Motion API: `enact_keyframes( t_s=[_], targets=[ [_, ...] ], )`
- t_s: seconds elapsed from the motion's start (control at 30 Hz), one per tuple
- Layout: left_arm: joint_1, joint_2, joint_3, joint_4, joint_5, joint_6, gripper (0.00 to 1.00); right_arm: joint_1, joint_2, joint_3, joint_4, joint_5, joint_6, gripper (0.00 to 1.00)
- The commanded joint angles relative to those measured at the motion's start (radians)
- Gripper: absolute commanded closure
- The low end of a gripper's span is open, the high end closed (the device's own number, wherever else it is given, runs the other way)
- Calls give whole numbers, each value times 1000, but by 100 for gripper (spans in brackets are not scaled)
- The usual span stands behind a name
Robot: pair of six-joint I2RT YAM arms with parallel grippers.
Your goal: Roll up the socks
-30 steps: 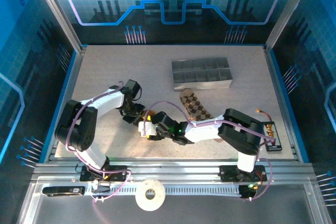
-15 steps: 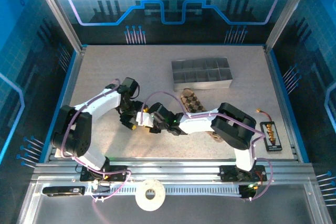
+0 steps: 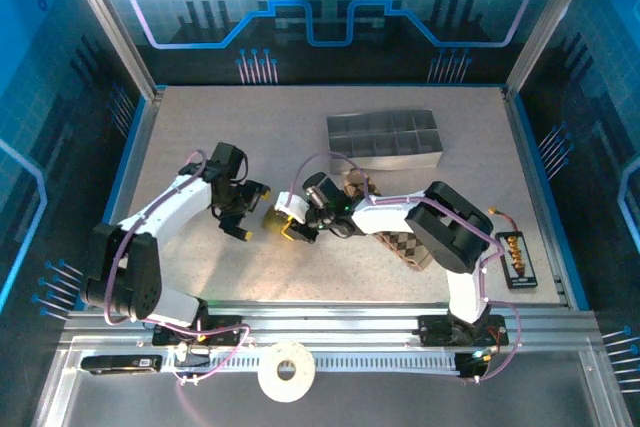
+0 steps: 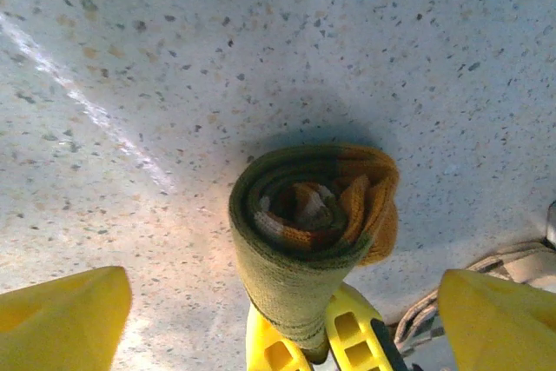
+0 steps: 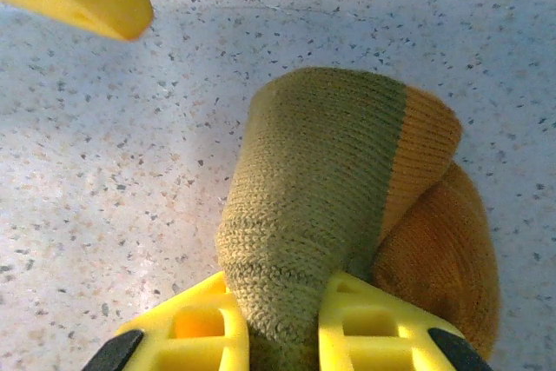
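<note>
Speckled grey table [image 3: 200, 137] fills the floor of a blue-lit enclosure, with both arm bases at the near edge. From my seat, the olive-green sock [image 4: 304, 232] is wound into a tight roll. The left wrist view looks at its end, where I see a spiral of green, cream and orange layers. It sits left of centre on the table, between the two grippers.

The right gripper [image 5: 278, 336] reaches in from the right and is pinched narrow on the roll. Its yellow fingers [image 5: 195, 327] clamp the green fabric at the near side of the roll in its own wrist view, and the orange cuff bulges to the right of them.

The left gripper [image 3: 255, 212] stands wide. One yellow tip lies to each side of the roll, and neither touches it.

The brown check sock [image 3: 403, 244] lies flat to the right, partly under the right arm's forearm, well apart from the roll. A grey tray [image 3: 385, 142] of compartments sits on the far side of the table, right of centre. A tape roll [image 3: 286, 372] rests on the near rail between the bases.
</note>
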Motion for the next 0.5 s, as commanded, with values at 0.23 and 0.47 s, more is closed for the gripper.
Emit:
enact_keyframes(
  t_s=[0.23,0.47],
  targets=[
    [-107,-18,-110,187,56,-47,26,-125,186,41,-289,-273,201,97],
    [-157,72,-89,205,44,-46,27,-156,224,66,-335,-326,234,95]
  ],
)
